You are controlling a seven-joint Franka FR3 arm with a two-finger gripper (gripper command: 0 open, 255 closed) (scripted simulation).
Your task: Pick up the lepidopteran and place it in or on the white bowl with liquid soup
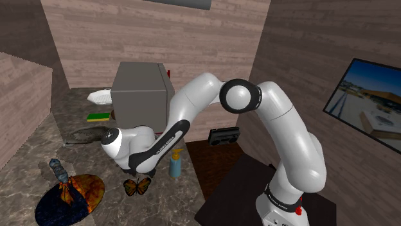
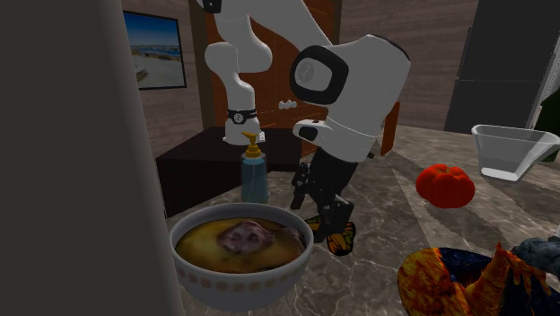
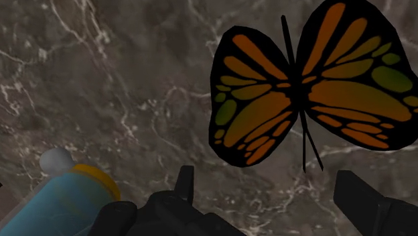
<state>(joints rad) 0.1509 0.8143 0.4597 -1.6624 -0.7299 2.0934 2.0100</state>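
- Two black fingers [image 3: 185, 182] stand well apart in the wrist view; the gripper [image 3: 266, 184] clasps nothing.
- The butterfly [image 3: 308, 94], orange with black veins and a black edge, lies flat with its wings spread on the marble counter [image 3: 120, 80]. It is just beyond the fingertips and nearer the finger that is farther from the bottle [image 3: 63, 201]. Neither finger touches it.
- In the shoulder view the butterfly [image 1: 137, 186] sits at the lower middle-left of the frame, with the gripper [image 1: 133, 172] low and directly over it.
- In the second exterior view the butterfly [image 2: 343, 241] shows at the lower middle, its wings peeking out under the gripper [image 2: 325, 208].
- The bowl [image 2: 235, 285] is white with a patterned band and stands at the lower left of that frame. It holds yellowish soup with a pinkish lump. It is left of the butterfly, near it but apart.
- The bottle [image 2: 254, 175], blue with an orange collar, stands upright behind the bowl, just left of the gripper.
- A red tomato [image 2: 445, 184] and a clear bowl [image 2: 511, 151] stand at that frame's right, well apart from the butterfly.
- A colourful plate [image 2: 449, 285] fills its lower right corner.
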